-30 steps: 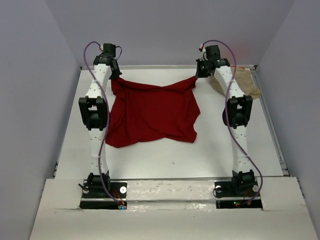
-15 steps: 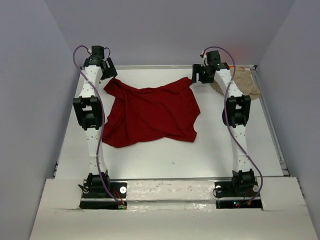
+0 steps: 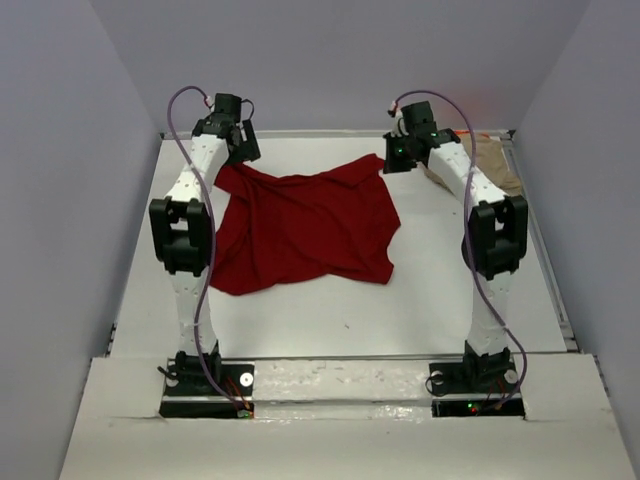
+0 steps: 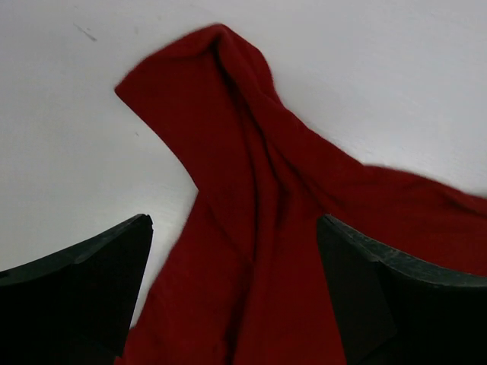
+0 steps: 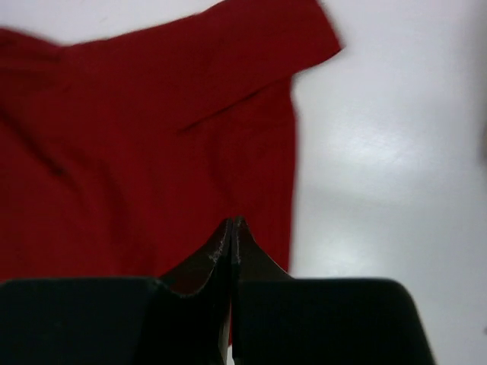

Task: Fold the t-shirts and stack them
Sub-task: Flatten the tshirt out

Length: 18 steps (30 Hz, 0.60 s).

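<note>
A large dark red t-shirt [image 3: 300,225] lies crumpled but spread out on the white table [image 3: 350,320]. My left gripper [image 3: 246,143] hovers over its far left sleeve. In the left wrist view that gripper [image 4: 234,222] is open, its fingers [image 4: 84,289] standing wide on either side of the red sleeve [image 4: 251,175] below. My right gripper [image 3: 396,156] hangs above the shirt's far right corner. In the right wrist view its jaws [image 5: 232,222] are shut tip to tip with nothing between them, and the red cloth [image 5: 152,129] lies underneath. A tan t-shirt [image 3: 497,165] lies at the back right.
The back wall and side walls close in the table. A raised rim [image 3: 545,260] runs along its right side. Bare white surface shows in front of the red shirt, towards the arm bases [image 3: 205,385].
Both grippers have let go of the red shirt's far corners, and the cloth has settled on the table. The left jaws have opened wide. The right jaws opened, then shut again with nothing in them.
</note>
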Tool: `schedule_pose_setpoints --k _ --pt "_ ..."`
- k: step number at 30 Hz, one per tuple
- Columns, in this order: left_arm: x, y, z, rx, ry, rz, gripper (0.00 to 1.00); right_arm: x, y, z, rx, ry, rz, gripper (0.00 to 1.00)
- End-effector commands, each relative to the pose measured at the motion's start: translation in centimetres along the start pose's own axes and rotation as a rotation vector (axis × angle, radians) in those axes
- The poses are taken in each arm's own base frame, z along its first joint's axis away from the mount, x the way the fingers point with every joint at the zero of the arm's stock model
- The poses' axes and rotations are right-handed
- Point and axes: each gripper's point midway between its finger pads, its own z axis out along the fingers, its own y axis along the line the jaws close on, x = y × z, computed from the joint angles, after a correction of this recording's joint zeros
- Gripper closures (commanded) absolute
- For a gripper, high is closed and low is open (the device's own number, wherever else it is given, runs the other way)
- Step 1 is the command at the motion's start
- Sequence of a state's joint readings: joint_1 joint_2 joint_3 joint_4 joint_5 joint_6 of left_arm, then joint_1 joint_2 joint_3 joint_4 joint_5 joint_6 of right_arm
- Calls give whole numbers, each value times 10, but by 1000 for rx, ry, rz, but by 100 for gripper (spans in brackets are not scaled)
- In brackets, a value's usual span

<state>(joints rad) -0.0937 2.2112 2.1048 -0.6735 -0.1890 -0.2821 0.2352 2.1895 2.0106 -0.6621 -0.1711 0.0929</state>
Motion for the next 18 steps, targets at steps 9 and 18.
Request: schedule_pose_setpoints --k 9,18 --pt "58 -59 -191 218 -139 106 19 74 106 -144 -229 -110 -23 100" --pt "78 -49 -184 221 -140 130 75 111 124 -155 -332 -105 16 100"
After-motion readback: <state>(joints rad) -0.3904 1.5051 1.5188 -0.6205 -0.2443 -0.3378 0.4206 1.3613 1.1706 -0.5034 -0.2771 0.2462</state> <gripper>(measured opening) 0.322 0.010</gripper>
